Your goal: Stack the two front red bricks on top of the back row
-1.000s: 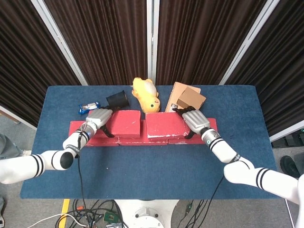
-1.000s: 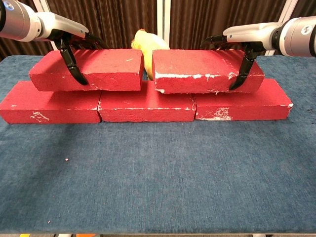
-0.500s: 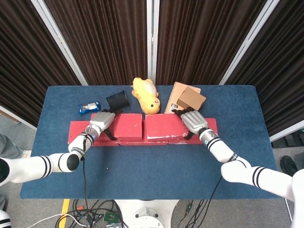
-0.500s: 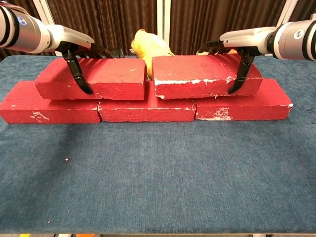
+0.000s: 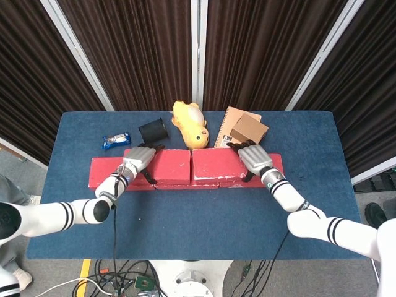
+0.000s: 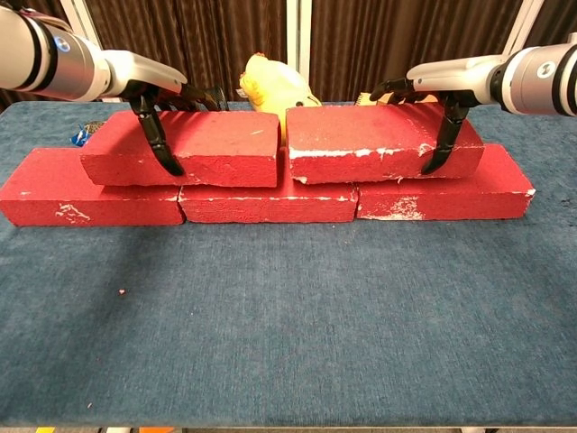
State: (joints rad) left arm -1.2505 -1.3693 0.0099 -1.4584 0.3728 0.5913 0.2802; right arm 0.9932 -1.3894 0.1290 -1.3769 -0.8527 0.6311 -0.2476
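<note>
Three red bricks form the bottom row (image 6: pixel 269 200) across the blue table. Two more red bricks lie on top of it. My left hand (image 6: pixel 153 99) (image 5: pixel 139 159) grips the upper left brick (image 6: pixel 194 149) (image 5: pixel 168 167) at its left end, fingers over the top and thumb down the front face. My right hand (image 6: pixel 433 90) (image 5: pixel 252 159) grips the upper right brick (image 6: pixel 383 144) (image 5: pixel 216 166) at its right end in the same way. A narrow gap separates the two upper bricks near the middle.
Behind the bricks lie a yellow plush toy (image 5: pixel 190 124), a black cup (image 5: pixel 153 130) on its side, a snack packet (image 5: pixel 116 140), and a notebook (image 5: pixel 228 119) with a cardboard box (image 5: pixel 249 129) on it. Bare blue table (image 5: pixel 198 216) stretches in front.
The left hand has slid its brick rightward toward the centre. The right brick has shifted slightly right. Both have sunk onto the bottom row.
</note>
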